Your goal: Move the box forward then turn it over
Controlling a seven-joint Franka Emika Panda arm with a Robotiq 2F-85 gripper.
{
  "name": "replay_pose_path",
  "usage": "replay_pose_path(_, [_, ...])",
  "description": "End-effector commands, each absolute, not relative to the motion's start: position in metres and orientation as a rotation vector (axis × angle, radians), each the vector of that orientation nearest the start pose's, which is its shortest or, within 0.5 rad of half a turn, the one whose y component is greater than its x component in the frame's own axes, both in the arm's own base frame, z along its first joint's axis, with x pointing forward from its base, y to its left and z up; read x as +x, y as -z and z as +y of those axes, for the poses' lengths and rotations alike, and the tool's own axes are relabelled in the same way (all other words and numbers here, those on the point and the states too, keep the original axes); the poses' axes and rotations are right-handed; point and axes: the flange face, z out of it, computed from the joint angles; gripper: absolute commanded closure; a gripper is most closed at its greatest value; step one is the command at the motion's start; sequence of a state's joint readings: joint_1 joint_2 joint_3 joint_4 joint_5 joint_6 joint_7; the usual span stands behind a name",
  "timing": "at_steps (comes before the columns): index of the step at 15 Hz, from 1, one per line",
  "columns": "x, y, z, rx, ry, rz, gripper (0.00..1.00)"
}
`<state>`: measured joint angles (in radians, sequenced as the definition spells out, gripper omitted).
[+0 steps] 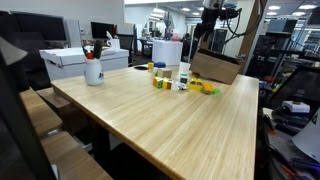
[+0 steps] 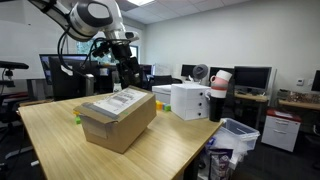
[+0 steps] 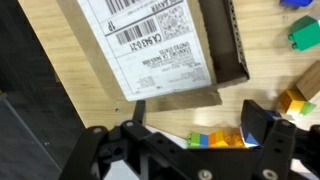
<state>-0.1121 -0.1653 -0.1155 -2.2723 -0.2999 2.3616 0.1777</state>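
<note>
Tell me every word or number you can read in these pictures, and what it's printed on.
"CA…-21": on the white shipping label stuck to the box, seen in the wrist view; read with some doubt.
Other label lines and barcodes: too small and blurred to read.
White box with lid: no legible text.
Everything else: nothing readable.

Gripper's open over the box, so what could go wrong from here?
1. In an exterior view the box looks close to the far edge of the table; a push forward might tip it off.
2. The blocks lie right by the open gripper; coming down to regrasp could knock or pinch them.
</note>
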Motion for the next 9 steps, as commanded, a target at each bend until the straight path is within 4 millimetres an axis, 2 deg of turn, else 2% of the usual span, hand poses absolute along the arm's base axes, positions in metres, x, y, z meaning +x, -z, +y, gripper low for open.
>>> replay_pose_path(1, [0.508,-0.444,-0.118,-3.280,0.460,0.277,0.25])
replay_pose_path(2, [0.510,-0.441,-0.119,-3.266,0.458,0.260,0.28])
replay_pose_path(4, [0.513,-0.435,-0.120,-3.245,0.439,0.234,0.42])
replay_pose_path(9, [0.520,-0.420,-0.117,-3.225,0.372,0.179,0.70])
